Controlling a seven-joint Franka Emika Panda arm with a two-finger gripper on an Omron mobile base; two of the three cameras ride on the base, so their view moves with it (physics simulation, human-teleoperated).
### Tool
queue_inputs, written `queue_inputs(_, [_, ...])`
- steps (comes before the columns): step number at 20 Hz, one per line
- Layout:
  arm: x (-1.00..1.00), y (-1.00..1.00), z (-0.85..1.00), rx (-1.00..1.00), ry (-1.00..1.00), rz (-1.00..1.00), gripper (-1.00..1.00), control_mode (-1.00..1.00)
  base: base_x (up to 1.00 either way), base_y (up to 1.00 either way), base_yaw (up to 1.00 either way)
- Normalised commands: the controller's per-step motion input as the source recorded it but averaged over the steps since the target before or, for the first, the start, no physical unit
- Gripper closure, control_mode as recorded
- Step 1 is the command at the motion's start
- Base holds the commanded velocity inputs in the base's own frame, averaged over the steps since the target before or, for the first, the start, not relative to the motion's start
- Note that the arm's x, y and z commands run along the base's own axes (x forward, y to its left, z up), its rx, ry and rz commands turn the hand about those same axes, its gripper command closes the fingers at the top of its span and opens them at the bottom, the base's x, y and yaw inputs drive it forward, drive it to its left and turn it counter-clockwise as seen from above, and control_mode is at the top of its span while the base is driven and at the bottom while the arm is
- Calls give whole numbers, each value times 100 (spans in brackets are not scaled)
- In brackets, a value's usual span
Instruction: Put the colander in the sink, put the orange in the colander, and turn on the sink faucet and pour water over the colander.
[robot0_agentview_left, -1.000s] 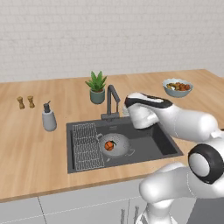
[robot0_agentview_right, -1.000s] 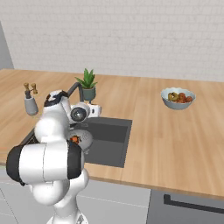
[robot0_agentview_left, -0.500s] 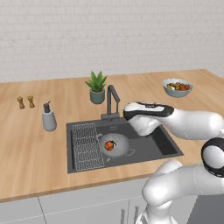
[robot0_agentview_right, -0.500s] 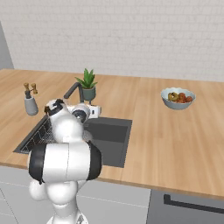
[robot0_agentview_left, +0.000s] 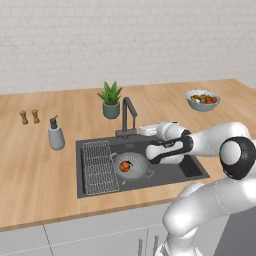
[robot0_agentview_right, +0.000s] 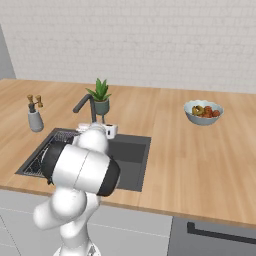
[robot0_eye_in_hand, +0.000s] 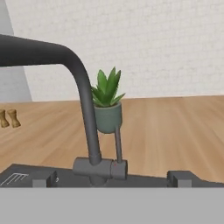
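Observation:
The silver colander (robot0_agentview_left: 139, 165) sits in the dark sink (robot0_agentview_left: 186, 168) beside the wire rack (robot0_agentview_left: 97, 167). The orange (robot0_agentview_left: 124, 166) lies inside the colander. Behind them stands the dark faucet (robot0_agentview_left: 125, 113), its spout reaching out over the basin. My gripper (robot0_agentview_left: 147, 131) hovers just right of the faucet's base, open and holding nothing. The hand view faces the faucet (robot0_eye_in_hand: 87, 113) from close by, with its thin lever (robot0_eye_in_hand: 117, 146) rising from the base. The water is out of view.
A potted plant (robot0_agentview_left: 111, 100) stands behind the faucet. On the counter to the left are a grey soap dispenser (robot0_agentview_left: 56, 136) and two small shakers (robot0_agentview_left: 29, 117). A fruit bowl (robot0_agentview_left: 202, 100) sits far right. My arm spans the sink's right half.
My hand has sunk from beside the faucet's post toward its base, and the forearm has dropped lower over the sink. Colander and orange have stayed put.

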Motion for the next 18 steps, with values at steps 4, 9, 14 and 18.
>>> queue_inputs(4, [20,0,9,0,0,-1,-100,-100,0,0,0])
queue_inputs(9, [13,0,25,0,0,-2,-100,-100,0,0,0])
queue_inputs(14, [15,8,10,0,0,-4,-100,-100,0,0,0])
queue_inputs(18, [24,17,0,0,0,-3,-100,-100,0,0,0])
